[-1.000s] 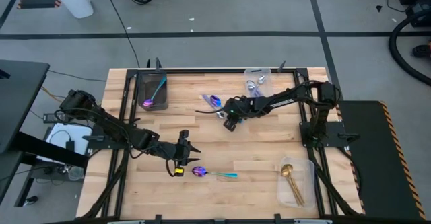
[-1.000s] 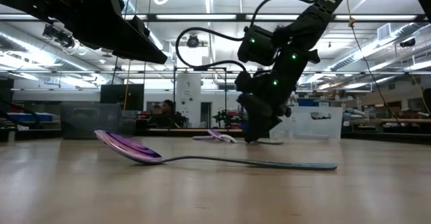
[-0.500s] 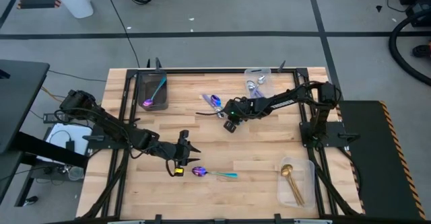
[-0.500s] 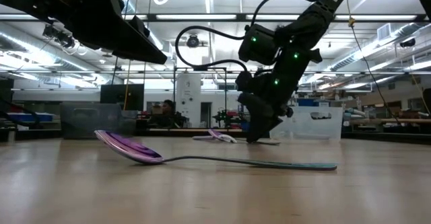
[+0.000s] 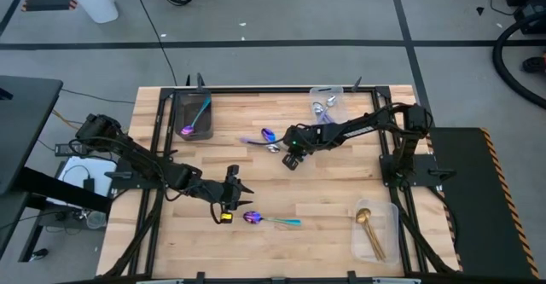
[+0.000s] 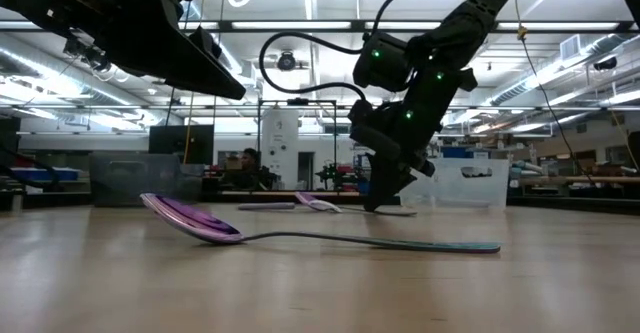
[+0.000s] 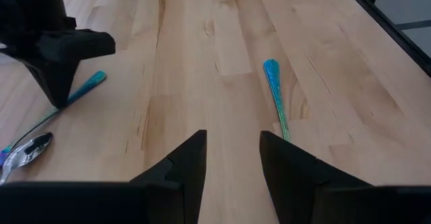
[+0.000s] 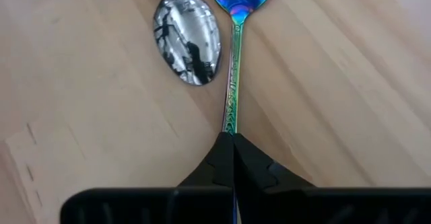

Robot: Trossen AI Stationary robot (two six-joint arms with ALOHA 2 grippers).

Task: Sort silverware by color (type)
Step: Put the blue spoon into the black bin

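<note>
The right gripper (image 8: 232, 158) is clenched mid-handle on the iridescent spoon (image 8: 236, 62), whose long axis runs straight ahead from its fingertips.

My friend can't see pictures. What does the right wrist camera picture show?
The right claw is shut on the handle of an iridescent purple-blue spoon lying on the wooden table. A shiny silver spoon bowl lies right beside it.

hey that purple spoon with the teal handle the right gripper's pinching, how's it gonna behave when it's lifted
Probably stiff and light: the spoon looks like slim metal. The right gripper pinches only the handle's middle, so the bowl may droop or swivel. Its glossy finish could slip.
</note>
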